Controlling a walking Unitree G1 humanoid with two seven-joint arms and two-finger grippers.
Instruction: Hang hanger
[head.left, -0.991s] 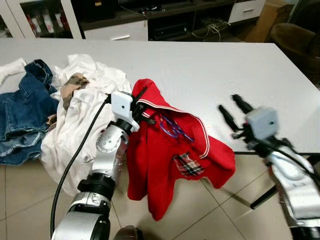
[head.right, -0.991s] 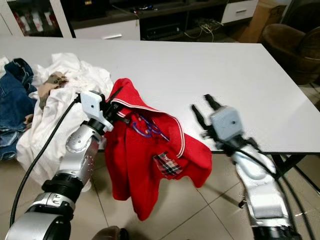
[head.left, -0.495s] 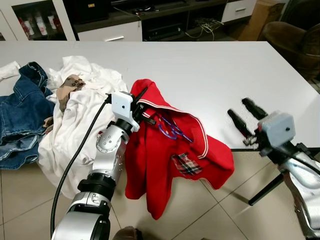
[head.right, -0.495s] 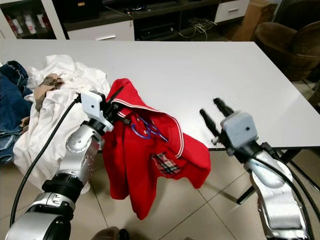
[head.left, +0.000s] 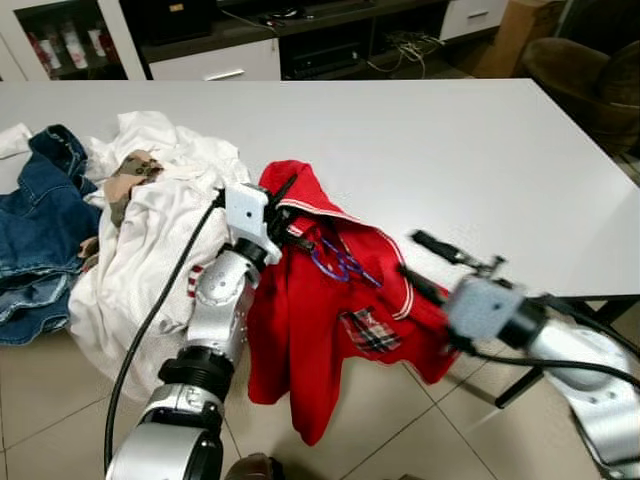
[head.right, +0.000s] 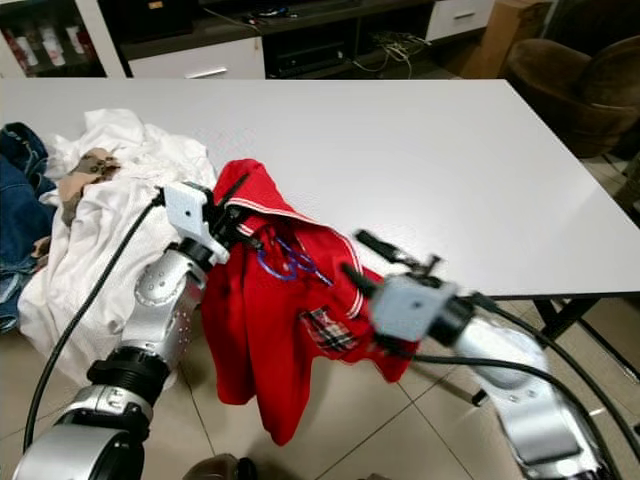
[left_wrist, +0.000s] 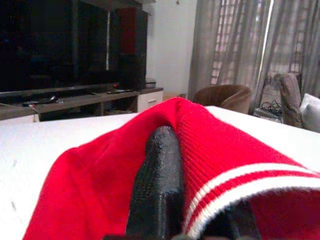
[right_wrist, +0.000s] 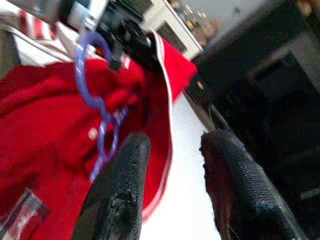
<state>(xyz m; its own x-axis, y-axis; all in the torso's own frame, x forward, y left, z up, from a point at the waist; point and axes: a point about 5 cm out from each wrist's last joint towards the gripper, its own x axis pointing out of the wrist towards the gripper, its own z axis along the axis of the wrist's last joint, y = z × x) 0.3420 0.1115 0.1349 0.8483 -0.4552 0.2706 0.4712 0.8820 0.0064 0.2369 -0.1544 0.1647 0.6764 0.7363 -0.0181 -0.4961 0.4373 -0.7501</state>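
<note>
Beside the table (head.left: 480, 150), left gripper (head.left: 283, 222) jaws clamping red shirt (head.left: 330, 330); right gripper (right_wrist: 172, 195) jaws apart (purple hanger (right_wrist: 97, 100) ahead).

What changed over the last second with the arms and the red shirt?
The right gripper, fingers open, swung in from the table's edge toward the red shirt and its purple hanger, and now points at them without gripping. The left gripper stayed clamped on the shirt's collar, and the shirt hangs as before.
</note>
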